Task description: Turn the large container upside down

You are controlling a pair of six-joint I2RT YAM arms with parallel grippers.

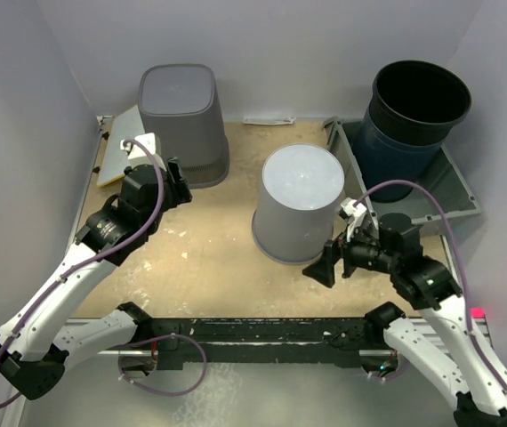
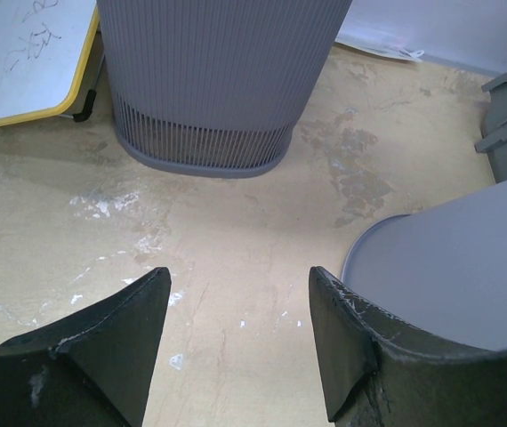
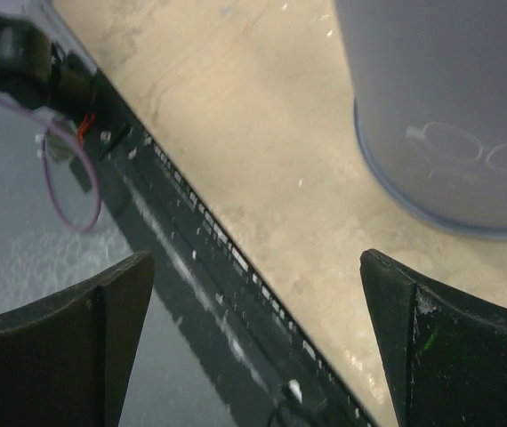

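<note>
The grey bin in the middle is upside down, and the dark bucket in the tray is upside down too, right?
Not quite. The dark bucket in the tray stands upright, its open mouth facing up, as the top view shows. The grey bin in the middle is upside down.

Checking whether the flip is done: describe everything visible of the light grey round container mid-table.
The light grey round container looks like smooth plastic, tapering from a wide rim to a closed flat base. It stands upside down mid-table, rim on the tan tabletop, base up. Faint scribbles mark its wall. Nothing else touches it; the left pincer and right pincer stand open, apart from it.
</note>
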